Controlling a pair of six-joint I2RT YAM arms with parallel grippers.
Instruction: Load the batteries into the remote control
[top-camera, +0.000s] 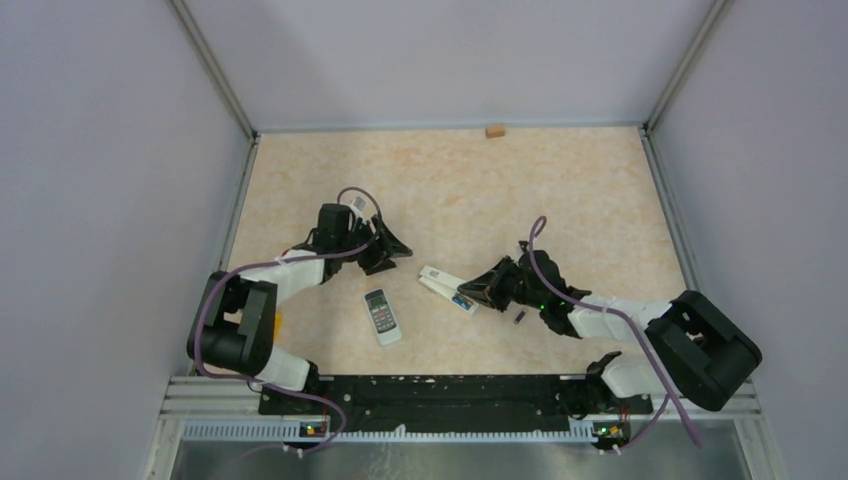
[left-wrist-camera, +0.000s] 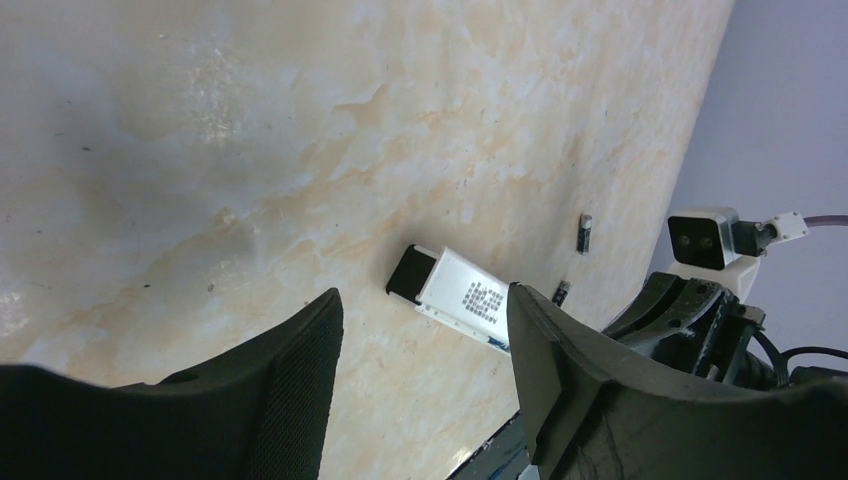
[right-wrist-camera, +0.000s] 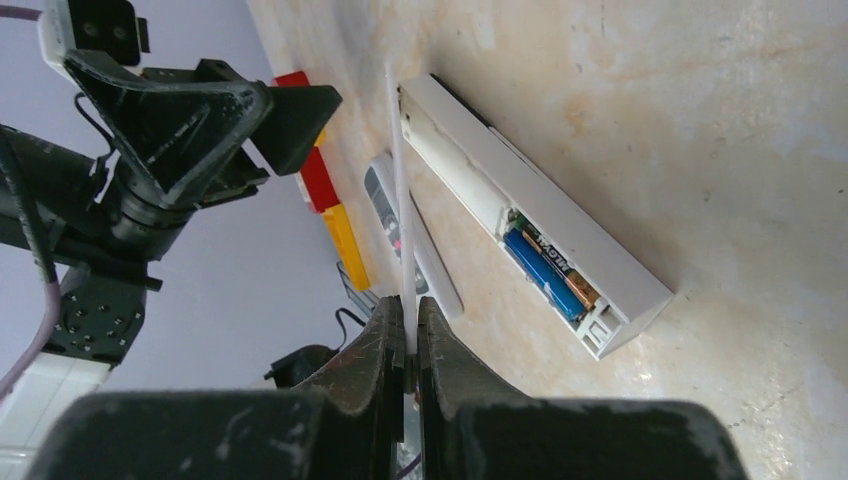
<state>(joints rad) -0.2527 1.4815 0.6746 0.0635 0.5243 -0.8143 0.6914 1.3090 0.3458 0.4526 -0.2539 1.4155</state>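
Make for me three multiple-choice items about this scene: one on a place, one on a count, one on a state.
1. Where does the remote with its buttons up lie?
A. Against the far wall
B. In the left gripper
C. On the table, between the two arms

2. How many batteries show in the open compartment of the white remote?
A. None
B. Two
C. Five

3. How is the right gripper?
A. Shut on a thin white plate
B. Wide open
C. Shut on a battery

Answers:
1. C: the top view shows it flat on the table, in front of both arms' bases.
2. B: the right wrist view shows one blue battery and one dark battery side by side.
3. A: the fingers nearly meet, with only the plate's edge between them.
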